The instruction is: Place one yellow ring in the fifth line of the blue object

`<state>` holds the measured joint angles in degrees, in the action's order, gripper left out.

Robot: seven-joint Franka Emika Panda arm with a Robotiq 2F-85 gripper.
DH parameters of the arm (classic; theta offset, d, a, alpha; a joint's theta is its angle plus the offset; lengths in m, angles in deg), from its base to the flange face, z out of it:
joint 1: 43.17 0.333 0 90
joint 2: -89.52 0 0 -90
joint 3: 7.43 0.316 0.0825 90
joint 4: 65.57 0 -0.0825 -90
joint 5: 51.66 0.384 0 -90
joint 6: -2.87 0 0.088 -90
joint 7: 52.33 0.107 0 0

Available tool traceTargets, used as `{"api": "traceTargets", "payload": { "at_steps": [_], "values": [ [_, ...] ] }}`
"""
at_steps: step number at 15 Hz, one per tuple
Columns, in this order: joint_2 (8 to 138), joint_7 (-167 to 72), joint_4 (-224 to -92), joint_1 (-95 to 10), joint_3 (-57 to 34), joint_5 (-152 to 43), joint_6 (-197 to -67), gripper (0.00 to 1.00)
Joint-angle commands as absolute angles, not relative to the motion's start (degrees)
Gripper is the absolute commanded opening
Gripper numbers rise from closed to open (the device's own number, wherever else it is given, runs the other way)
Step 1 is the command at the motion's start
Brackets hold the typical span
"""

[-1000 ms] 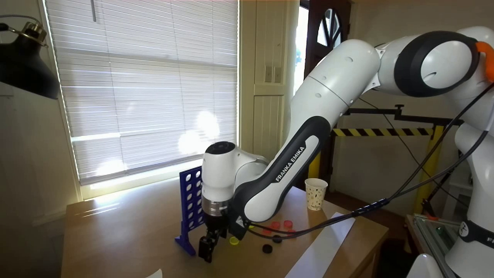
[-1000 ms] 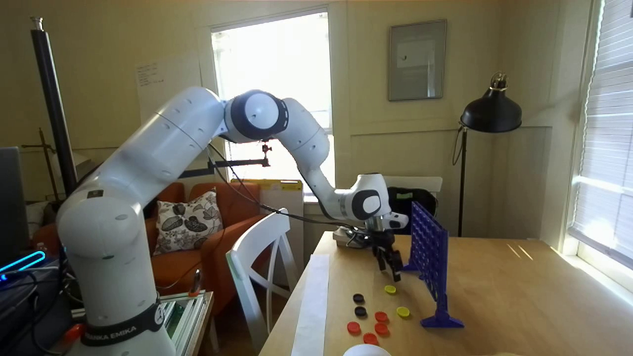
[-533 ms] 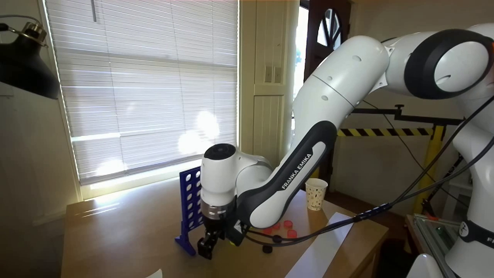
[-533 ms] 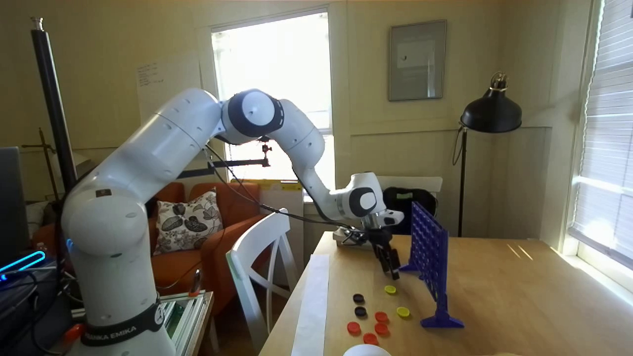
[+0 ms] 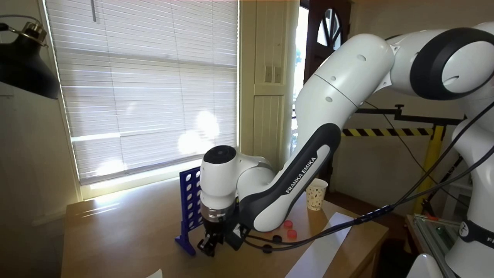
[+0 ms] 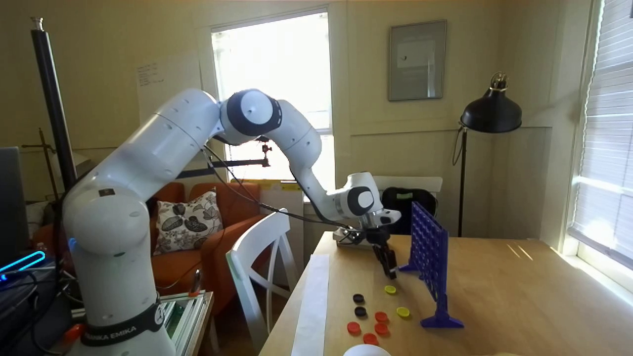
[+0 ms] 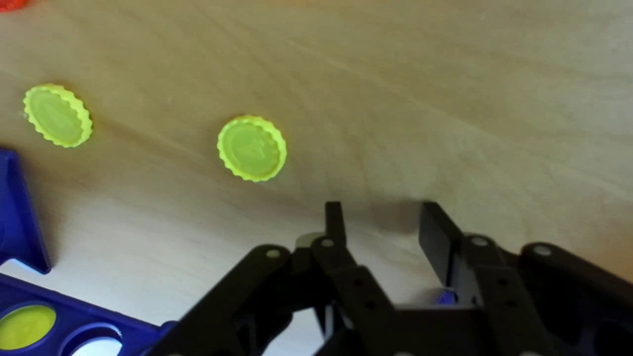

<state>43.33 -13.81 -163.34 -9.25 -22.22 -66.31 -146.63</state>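
The hand (image 7: 381, 212) is low over the table (image 6: 519, 287), its two fingers parted, the tabletop showing between them. A yellow ring (image 7: 252, 148) lies flat near the fingertips, apart from them; a second yellow ring (image 7: 58, 116) lies farther off. The blue grid (image 6: 430, 252) stands upright alongside, a yellow disc (image 7: 27, 326) in one hole. Black tokens (image 6: 360, 311) and red tokens (image 6: 381, 329) lie beyond.
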Motion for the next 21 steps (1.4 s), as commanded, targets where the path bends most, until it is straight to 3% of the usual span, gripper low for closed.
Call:
{"api": "traceTargets", "payload": {
  "at_steps": [1,4,5,21],
  "values": [
    [45.1,-9.1,-166.2,-7.4,-23.9,-68.9,-145.4,0.77],
    [45.8,-6.9,-167.5,-6.8,-24.4,-69.4,-144.2,0.98],
    [46.0,-6.2,-168.0,-6.9,-24.3,-69.4,-144.0,1.0],
    [47.5,-1.3,-174.9,-7.9,-27.2,-74.7,-153.6,1.0]
  ]
}}
